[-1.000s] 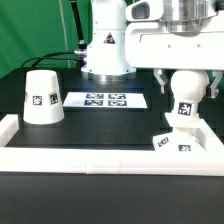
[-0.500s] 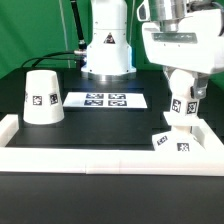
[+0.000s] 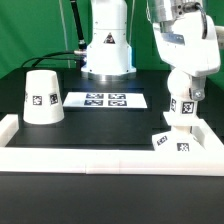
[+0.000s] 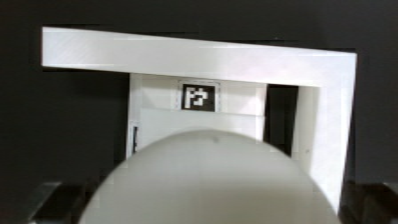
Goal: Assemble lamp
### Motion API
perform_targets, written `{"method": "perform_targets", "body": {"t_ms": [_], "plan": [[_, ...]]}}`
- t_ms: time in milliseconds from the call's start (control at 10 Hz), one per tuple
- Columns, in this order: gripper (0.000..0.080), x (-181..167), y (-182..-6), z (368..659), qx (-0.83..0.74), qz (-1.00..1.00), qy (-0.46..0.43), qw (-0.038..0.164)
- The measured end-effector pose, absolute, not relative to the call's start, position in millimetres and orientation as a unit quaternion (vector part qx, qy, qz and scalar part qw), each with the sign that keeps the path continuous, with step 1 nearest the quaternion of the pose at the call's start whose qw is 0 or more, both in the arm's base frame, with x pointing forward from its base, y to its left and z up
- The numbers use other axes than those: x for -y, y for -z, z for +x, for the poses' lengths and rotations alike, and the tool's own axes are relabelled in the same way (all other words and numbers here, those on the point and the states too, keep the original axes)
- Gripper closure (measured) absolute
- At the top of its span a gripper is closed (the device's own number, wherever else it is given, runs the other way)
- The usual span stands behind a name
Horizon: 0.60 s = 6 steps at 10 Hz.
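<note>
My gripper (image 3: 181,88) is open around the white ball bulb (image 3: 183,104), which stands stem down on the flat square base plate (image 3: 172,143). The base plate lies in the rim's corner at the exterior view's right. In the wrist view the bulb's ball (image 4: 210,185) fills the foreground between my dark fingers (image 4: 64,204). Beyond it is the base plate with its tag (image 4: 199,96). The white cone shade (image 3: 41,97) stands on the table at the exterior view's left, far from my gripper.
The marker board (image 3: 105,100) lies flat mid-table in front of the robot's base (image 3: 107,50). The white rim (image 3: 90,157) frames the black table along the front and the sides. It also shows in the wrist view (image 4: 178,50) behind the base plate.
The wrist has tilted and its body has turned. The bulb stays at nearly the same spot over the base plate, shifted slightly left.
</note>
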<state>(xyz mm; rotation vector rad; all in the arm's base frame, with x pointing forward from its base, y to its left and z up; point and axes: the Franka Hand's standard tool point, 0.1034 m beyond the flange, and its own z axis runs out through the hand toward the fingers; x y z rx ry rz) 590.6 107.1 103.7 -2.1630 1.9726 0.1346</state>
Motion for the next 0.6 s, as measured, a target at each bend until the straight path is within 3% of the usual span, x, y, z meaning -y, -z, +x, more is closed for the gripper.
{"method": "perform_targets", "body": {"t_ms": [600], "plan": [[0.0101, -113.1, -106.5, 591.5, -0.479, -0.870, -0.037, 0.110]]}}
